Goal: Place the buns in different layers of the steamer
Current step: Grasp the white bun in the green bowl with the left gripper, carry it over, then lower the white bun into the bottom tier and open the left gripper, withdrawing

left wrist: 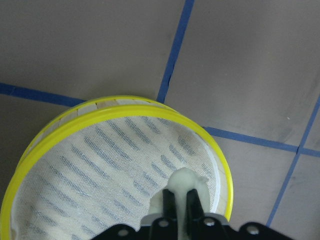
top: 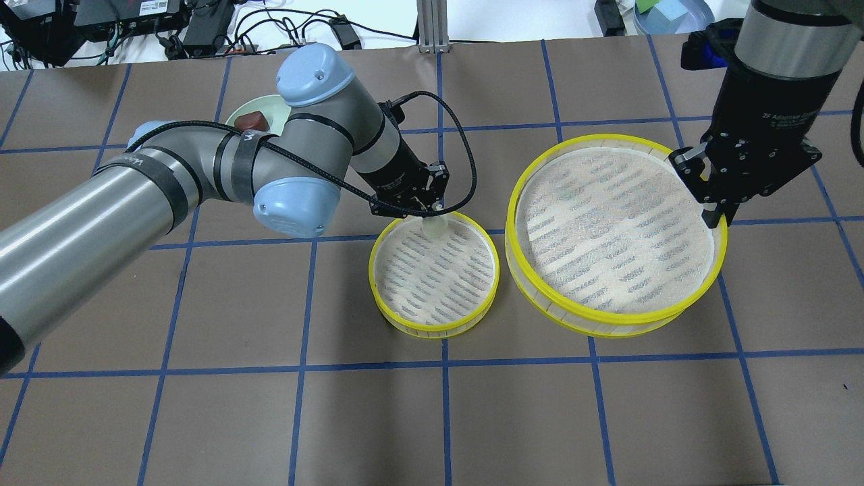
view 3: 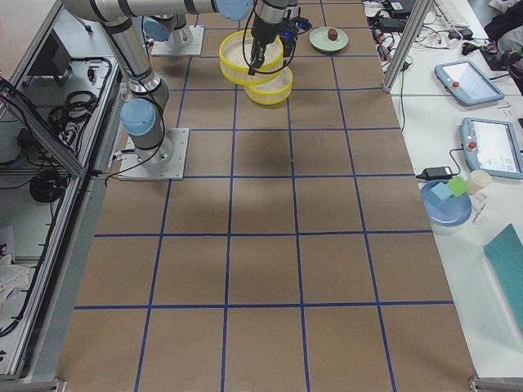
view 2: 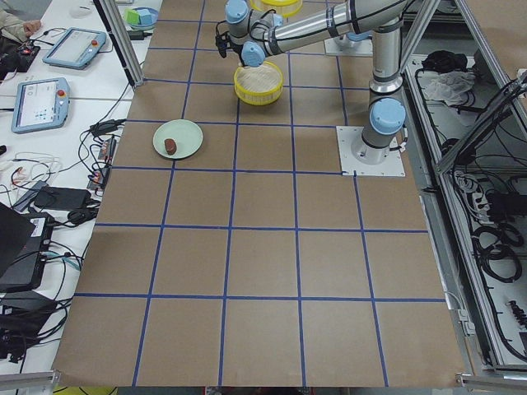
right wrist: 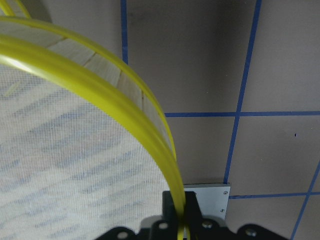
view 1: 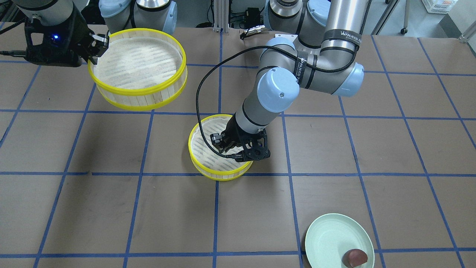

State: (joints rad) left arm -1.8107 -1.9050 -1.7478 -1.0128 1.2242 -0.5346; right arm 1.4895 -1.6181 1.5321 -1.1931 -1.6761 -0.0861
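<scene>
My left gripper [top: 428, 214] is shut on the cream-white bun [left wrist: 186, 183] and holds it low over the floor of one steamer layer [top: 435, 331], just inside its far rim. That layer [view 1: 219, 174] stands on the table; I cannot tell whether the bun touches it. My right gripper [top: 711, 210] is shut on the rim of the second layer [top: 607, 317] and holds it in the air, empty; its fingers [right wrist: 172, 210] pinch the yellow rim. The dark reddish-brown bun [view 1: 355, 257] lies on the pale green plate [view 1: 334, 234].
The plate [top: 270, 106] lies beyond my left arm's elbow, partly hidden by it in the overhead view. The table is brown with blue tape lines. Tablets, cables and a blue dish [view 3: 445, 204] lie on side benches off the table.
</scene>
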